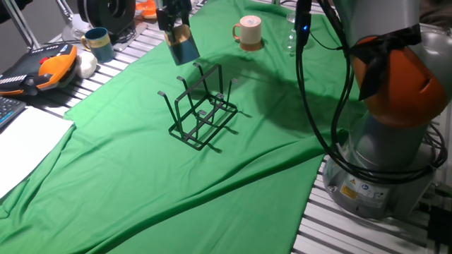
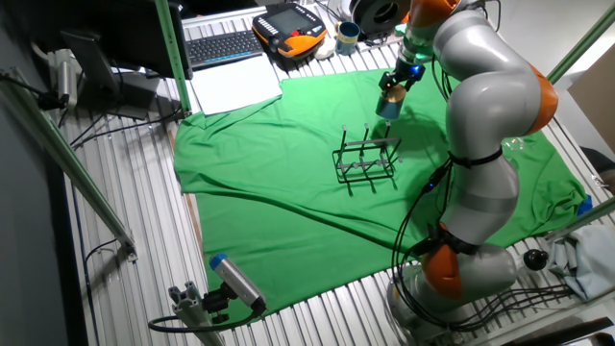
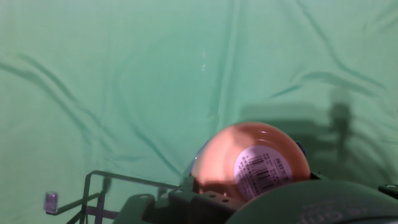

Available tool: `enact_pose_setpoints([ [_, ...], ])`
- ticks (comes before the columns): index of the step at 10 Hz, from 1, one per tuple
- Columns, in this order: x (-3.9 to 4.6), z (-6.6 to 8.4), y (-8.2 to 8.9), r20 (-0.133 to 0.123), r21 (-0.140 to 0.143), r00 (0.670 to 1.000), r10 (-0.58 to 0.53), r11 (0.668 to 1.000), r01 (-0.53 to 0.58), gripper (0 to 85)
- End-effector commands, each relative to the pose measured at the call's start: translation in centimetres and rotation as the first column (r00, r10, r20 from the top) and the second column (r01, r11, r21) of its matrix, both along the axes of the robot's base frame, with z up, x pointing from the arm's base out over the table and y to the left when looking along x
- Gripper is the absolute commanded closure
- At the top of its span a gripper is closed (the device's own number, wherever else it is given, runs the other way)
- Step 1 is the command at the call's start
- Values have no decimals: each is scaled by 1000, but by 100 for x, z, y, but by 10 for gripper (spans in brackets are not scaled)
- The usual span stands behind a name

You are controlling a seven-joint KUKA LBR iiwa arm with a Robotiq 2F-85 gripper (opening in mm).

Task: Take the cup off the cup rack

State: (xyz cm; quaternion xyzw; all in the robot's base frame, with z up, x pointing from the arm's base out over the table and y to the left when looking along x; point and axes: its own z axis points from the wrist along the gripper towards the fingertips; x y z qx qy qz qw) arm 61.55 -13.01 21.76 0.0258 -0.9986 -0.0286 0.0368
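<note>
The cup [image 1: 184, 46] is dark blue with a tan end. It hangs in the air above and behind the black wire cup rack [image 1: 202, 111], clear of the prongs. My gripper [image 1: 178, 29] is shut on the cup's upper, tan end. In the other fixed view the cup [image 2: 389, 104] is held above the rack [image 2: 366, 161]. In the hand view the cup's tan bottom with a barcode label [image 3: 252, 163] fills the lower middle, and a corner of the rack [image 3: 93, 193] shows at lower left.
A cream handled mug [image 1: 248, 32] stands behind the rack on the green cloth [image 1: 141, 183]. A teal mug [image 1: 98, 44] and an orange-black pendant [image 1: 42, 67] sit at the left, off the cloth. The robot's base [image 1: 385, 141] stands at the right.
</note>
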Motion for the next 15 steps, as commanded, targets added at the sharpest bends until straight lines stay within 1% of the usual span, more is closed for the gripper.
enact_pose_setpoints([
  [1, 3, 11, 1, 0, 0, 1000, -1, 1000, 1, 340],
  [3, 9, 31, -2, 1, -1, 1000, -6, 1000, 6, 340],
  [5, 31, -9, 1, 2, -3, 1000, -18, 1000, 18, 340],
  [7, 83, -102, 5, 16, 0, 1000, -24, 1000, 24, 340],
  [9, 125, -194, 2, 23, 3, 999, -26, 1000, 26, 340],
  [10, 144, -236, 5, 29, 9, 999, -26, 1000, 26, 340],
  [13, 170, -344, 58, 50, 8, 998, -32, 999, 32, 340],
  [14, 170, -399, 104, 85, -18, 996, -28, 999, 29, 340],
  [15, 166, -426, 137, 120, -59, 993, -10, 998, 17, 340],
])
